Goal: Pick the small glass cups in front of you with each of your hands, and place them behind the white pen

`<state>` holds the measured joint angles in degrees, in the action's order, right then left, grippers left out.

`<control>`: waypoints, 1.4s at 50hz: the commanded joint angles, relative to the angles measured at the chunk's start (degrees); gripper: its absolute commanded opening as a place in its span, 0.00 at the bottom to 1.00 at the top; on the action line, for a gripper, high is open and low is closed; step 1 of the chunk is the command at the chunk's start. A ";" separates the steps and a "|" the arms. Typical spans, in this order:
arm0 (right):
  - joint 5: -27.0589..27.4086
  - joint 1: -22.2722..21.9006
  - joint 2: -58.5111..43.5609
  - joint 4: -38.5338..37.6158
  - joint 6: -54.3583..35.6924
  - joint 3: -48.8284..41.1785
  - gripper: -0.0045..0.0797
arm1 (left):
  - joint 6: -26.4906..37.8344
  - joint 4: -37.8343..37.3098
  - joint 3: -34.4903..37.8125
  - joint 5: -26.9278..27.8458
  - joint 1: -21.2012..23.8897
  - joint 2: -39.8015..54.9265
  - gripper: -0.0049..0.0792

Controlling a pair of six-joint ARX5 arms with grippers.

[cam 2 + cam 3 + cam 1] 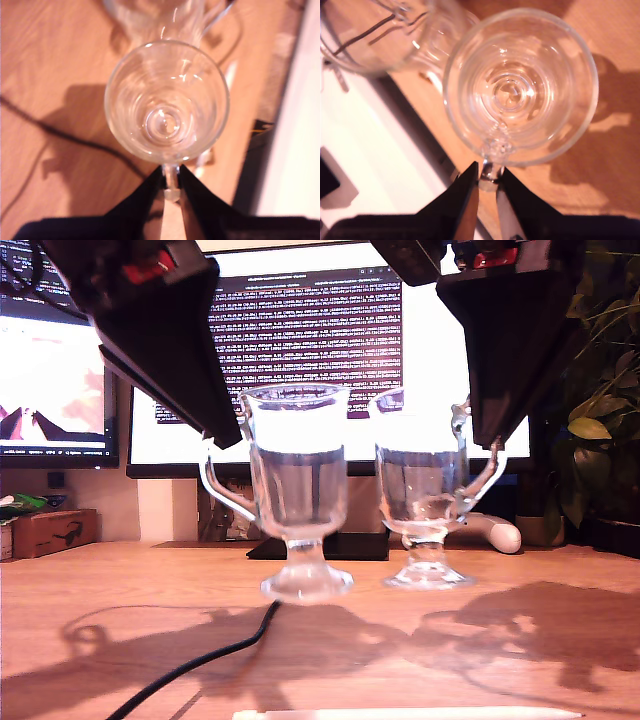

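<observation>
my first gripper (487, 438) at the exterior view's left, jaws pinched on the loop handle of the first glass cup (425, 490); in the first wrist view, the two black wedge tips closed against the handle just below the rim, looking straight down the bowl to the stem.

my second gripper (226, 436) at the exterior view's right, jaws clamped likewise on the handle of the second glass cup (297, 470); in the second wrist view, tips tight on the handle's upper bend, round mouth and foot seen from above.

both cups upright, or nearly so, near each other but apart, handles turned outward toward the arms. first cup nearer the exterior camera, second cup a little farther back, its foot looking slightly tipped. cannot tell whether the feet rest on the bench (100, 580) or hang just above it; dark shadows of cups and arms thrown forward on the wood.

white pen (410, 713) lying flat along the exterior view's lower edge, well in front of both cups, so both sit on its far side, toward the monitor (300, 340). black cable (200, 660) snaking from near the first cup's foot to the exterior view's lower left. leafy plant (600, 420) at the exterior view's right edge.
</observation>
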<state>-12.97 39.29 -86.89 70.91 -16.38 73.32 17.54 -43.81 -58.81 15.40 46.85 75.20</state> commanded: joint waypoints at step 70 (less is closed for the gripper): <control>1.38 1.53 0.81 -5.68 1.46 -5.51 0.04 | 2.38 3.41 0.52 -1.97 2.03 6.21 0.03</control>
<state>-11.00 40.23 -86.89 66.00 -14.85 68.47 19.16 -41.71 -58.81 13.26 49.08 81.14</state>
